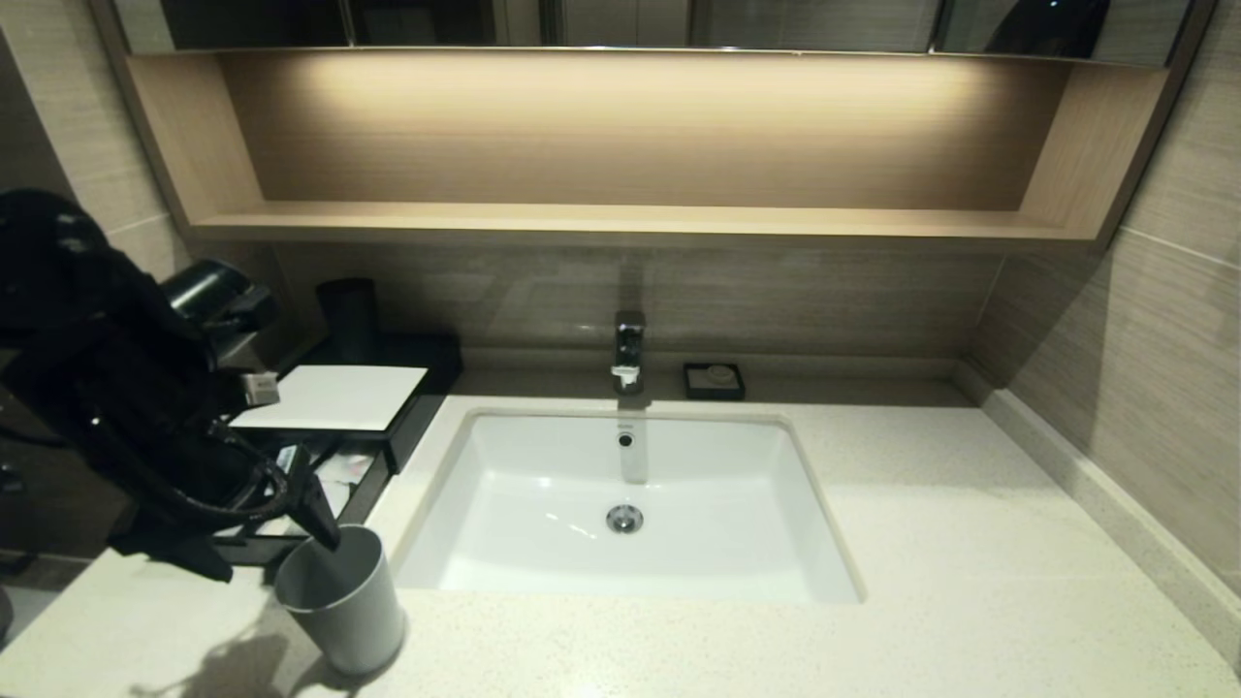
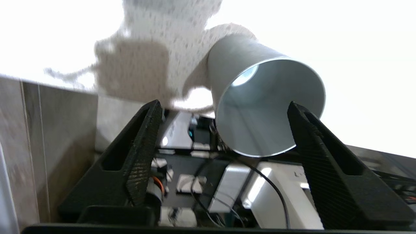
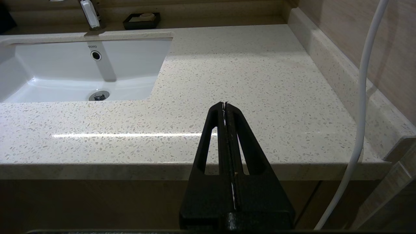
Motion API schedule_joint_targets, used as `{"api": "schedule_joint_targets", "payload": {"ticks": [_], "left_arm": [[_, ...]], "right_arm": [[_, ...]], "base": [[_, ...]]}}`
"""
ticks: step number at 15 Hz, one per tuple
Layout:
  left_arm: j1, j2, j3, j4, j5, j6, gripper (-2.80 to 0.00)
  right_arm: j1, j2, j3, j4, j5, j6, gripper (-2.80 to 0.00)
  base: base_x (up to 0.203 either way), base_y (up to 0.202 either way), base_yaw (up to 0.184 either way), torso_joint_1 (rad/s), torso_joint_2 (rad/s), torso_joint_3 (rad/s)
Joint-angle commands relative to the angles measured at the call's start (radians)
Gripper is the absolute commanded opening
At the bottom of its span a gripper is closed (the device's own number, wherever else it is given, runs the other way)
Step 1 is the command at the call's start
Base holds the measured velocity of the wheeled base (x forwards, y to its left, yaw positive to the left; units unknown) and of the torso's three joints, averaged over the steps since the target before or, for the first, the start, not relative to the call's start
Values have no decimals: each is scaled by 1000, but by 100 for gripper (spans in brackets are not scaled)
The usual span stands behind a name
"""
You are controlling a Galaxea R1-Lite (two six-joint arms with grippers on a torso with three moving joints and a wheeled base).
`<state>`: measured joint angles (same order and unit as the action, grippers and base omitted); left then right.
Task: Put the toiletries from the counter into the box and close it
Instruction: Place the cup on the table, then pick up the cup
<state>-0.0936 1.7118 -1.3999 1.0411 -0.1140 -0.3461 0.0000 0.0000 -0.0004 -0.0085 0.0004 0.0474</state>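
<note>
Toiletries [image 1: 334,472] lie in the box's [image 1: 388,451] pulled-out drawer, just behind the left gripper [image 2: 224,130], whose fingers are spread wide, gripping nothing. A cup [image 2: 266,107] stands right at its tips, while the right gripper [image 3: 225,109] hangs clenched before the counter [image 3: 247,81] edge.

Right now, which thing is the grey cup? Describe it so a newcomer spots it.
Start at the white sunken sink basin in the cream speckled stone counter. Left of its front corner stands a plain grey metal cup, upright and empty. Unlike the low black box behind, it is round and pale.

Shelf-lit dim head view; left wrist overexposed.
</note>
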Motion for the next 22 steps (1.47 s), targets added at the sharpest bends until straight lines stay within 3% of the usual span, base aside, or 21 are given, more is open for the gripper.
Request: {"api": "schedule_joint_targets", "payload": {"ticks": [1,4,8,11,14,22], "left_arm": [[0,-105,87,-111,-1,46,0],[1,-201,302,-408,-21,129,0],[6,-305,629,-894,-159,228,0],[8,-329,797,-1150,-215,285,0],[21,-390,833,-1207,-271,288,0],[41,-530,941,-1211,-273,294,0]], "right_arm": [[0,2,0,-1,0,0,-280],[0,2,-1,-1,1,0,-280],[0,1,0,-1,1,0,-280],[0,2,0,-1,1,0,-280],[0,1,0,-1,0,0,-280],[0,1,0,-1,1,0,-280]], "base": [[0,0,0,0,0,0],[0,0,0,0,0,0],[0,0,0,0,0,0],[0,0,0,0,0,0],[0,0,0,0,0,0],[0,0,0,0,0,0]]}}
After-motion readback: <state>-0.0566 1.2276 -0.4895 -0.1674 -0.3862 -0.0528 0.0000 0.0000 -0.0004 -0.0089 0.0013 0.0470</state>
